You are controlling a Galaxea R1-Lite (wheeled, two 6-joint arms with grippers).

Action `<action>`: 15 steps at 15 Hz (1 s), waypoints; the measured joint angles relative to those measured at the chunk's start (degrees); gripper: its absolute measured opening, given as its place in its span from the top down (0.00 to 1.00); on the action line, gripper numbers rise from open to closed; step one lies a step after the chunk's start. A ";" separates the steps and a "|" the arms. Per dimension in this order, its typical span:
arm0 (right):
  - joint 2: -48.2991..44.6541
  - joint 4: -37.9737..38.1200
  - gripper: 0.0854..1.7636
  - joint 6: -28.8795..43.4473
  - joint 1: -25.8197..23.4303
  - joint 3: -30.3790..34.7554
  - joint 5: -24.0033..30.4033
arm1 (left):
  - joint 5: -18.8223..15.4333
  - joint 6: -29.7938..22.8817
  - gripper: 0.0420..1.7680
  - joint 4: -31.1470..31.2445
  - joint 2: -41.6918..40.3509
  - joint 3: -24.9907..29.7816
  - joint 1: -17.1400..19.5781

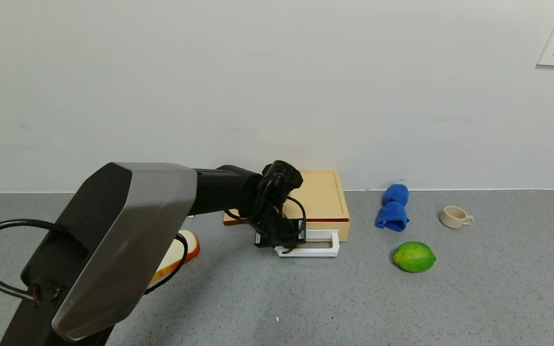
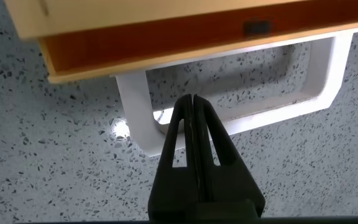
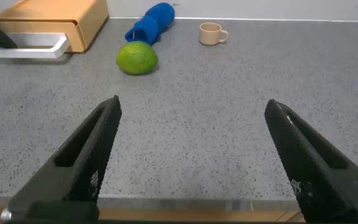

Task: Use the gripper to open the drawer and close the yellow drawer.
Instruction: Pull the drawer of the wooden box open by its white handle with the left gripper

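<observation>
The pale yellow-tan drawer (image 1: pixel 322 199) sits in its low box against the wall, with a thin dark red strip showing along its front. Its white loop handle (image 1: pixel 316 243) sticks out from the drawer's front. My left gripper (image 1: pixel 282 246) is shut and empty. In the left wrist view its closed tips (image 2: pixel 191 99) reach over the handle's front bar (image 2: pixel 278 112) into the loop, near one corner. I cannot tell whether they touch it. My right gripper (image 3: pixel 191 124) is open and empty, well above bare table far from the drawer (image 3: pixel 48 22).
A green lime (image 1: pixel 414 257), a blue cloth (image 1: pixel 393 207) and a small beige cup (image 1: pixel 455 216) lie to the drawer's right. A bread slice (image 1: pixel 181 252) lies left of it, partly behind my left arm. The wall stands right behind the box.
</observation>
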 joint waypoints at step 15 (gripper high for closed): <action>0.00 0.00 0.04 0.00 0.00 0.00 0.00 | -0.94 -4.38 0.96 6.21 -2.36 4.10 -2.68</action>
